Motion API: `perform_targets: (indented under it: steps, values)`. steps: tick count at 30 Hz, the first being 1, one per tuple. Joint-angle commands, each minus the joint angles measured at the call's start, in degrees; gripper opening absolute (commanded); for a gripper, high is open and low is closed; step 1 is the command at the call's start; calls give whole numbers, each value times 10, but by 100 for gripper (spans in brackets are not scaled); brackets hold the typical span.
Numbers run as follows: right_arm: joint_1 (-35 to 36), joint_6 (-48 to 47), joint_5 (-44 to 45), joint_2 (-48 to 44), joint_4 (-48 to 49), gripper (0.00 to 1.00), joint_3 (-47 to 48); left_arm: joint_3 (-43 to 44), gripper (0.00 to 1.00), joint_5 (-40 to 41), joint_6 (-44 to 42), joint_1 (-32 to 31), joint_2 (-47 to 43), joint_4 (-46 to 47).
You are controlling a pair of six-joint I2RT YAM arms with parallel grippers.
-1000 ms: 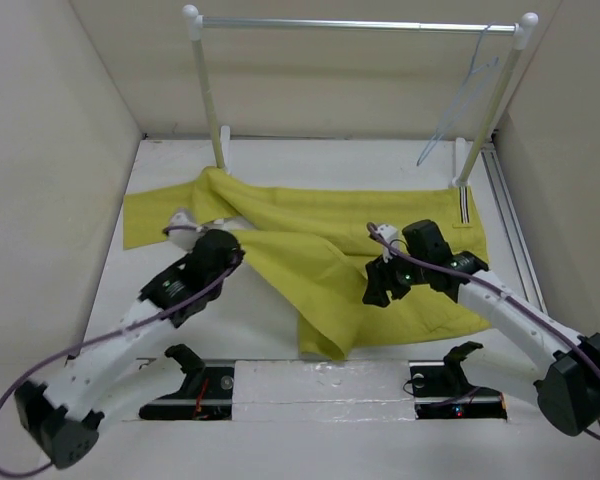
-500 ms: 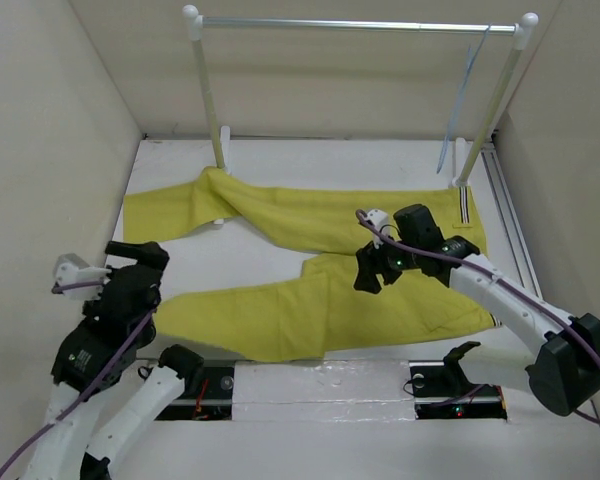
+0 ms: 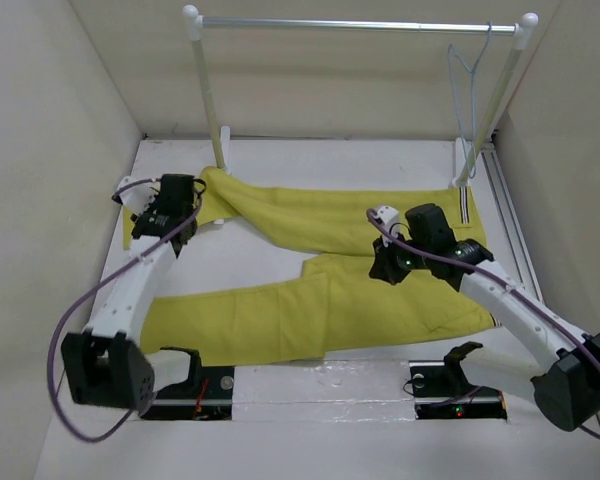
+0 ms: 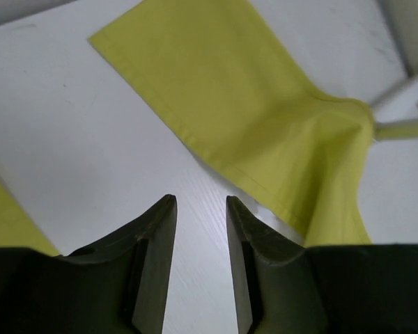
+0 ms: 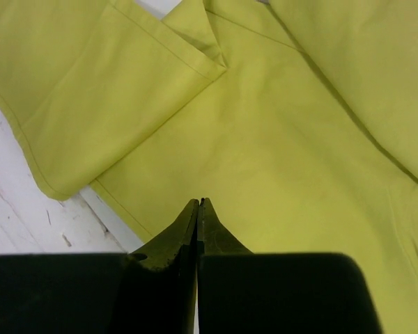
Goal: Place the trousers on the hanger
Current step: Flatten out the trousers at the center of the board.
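Note:
The mustard-yellow trousers (image 3: pixel 330 215) lie flat on the white table, both legs stretched to the left and the striped waistband at the right. My left gripper (image 3: pixel 163 218) hovers by the far leg's left end. In the left wrist view its jaws (image 4: pixel 200 202) stand open a narrow gap over bare table, and the leg (image 4: pixel 251 104) lies just beyond them. My right gripper (image 3: pixel 385 270) is over the crotch area. In the right wrist view it (image 5: pixel 200 202) is shut well above the cloth (image 5: pixel 285 153), with nothing seen between its fingers. The pale wire hanger (image 3: pixel 467 70) hangs on the rail at the far right.
A silver rail (image 3: pixel 360 24) on two white posts spans the back of the table. The left post's foot (image 4: pixel 404 104) is under the far trouser leg. Beige walls close in the left, right and back sides.
The near trouser leg, folded over a second ago, now lies spread out to the left. My left arm let go and swung to the far leg's end. My right gripper closed. The hanger swayed.

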State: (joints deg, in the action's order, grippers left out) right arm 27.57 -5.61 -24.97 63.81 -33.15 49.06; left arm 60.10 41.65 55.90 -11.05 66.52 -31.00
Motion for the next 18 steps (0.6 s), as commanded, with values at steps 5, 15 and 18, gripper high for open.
perform_targets:
  steps: [5,15,18]
  values:
    - [-96,38,96,-101,0,50,-11,35,36,-242,-113,190,146,155]
    - [-370,125,60,-49,86,67,-12,-19,48,-250,-128,190,211,206]
    - [-457,143,57,-19,135,70,-15,-13,52,-263,-109,190,234,208]
